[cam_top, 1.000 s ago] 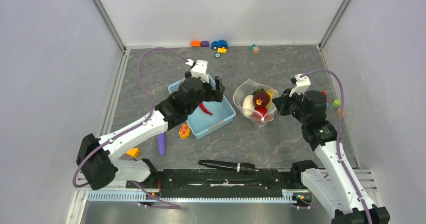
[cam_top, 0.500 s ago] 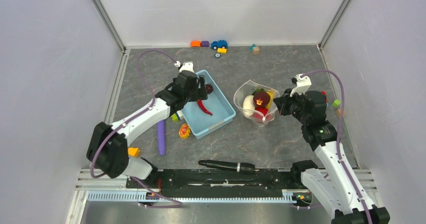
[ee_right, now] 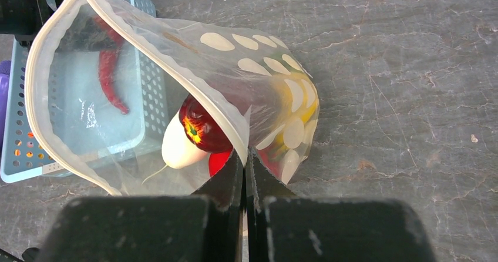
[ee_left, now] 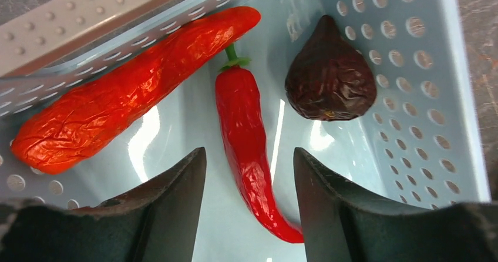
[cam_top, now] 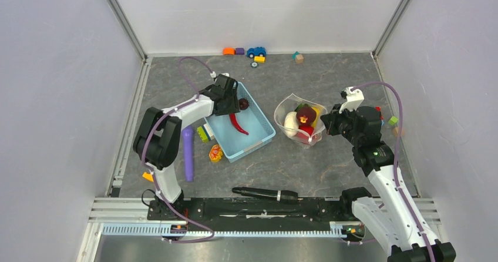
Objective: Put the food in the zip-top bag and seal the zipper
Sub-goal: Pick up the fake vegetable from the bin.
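Note:
The dotted zip-top bag [cam_top: 299,124] stands open on the table, right of the light-blue basket [cam_top: 258,135]. My right gripper [ee_right: 246,156] is shut on the bag's mouth edge [ee_right: 232,118], with its zipper strip [ee_right: 36,68] curving round the opening. Inside the bag lie the white oblong [ee_right: 176,147], a maroon piece [ee_right: 202,127], the red apple [ee_right: 220,162] and the yellow round [ee_right: 308,106]. My left gripper [ee_left: 249,215] is open, low in the basket, its fingers either side of the red chili [ee_left: 249,150]. The orange carrot [ee_left: 117,97] and another maroon piece [ee_left: 330,80] lie beside it.
A purple stick [cam_top: 188,153], coloured blocks [cam_top: 205,134] and a yellow-red toy [cam_top: 215,153] lie left of the basket. A black pen [cam_top: 264,192] lies near the front edge. A toy car and blocks [cam_top: 256,51] sit at the back wall. More blocks [cam_top: 392,121] lie far right.
My left gripper has moved a little left and come down from above the basket's middle into the basket's left side. The right arm and bag have not moved.

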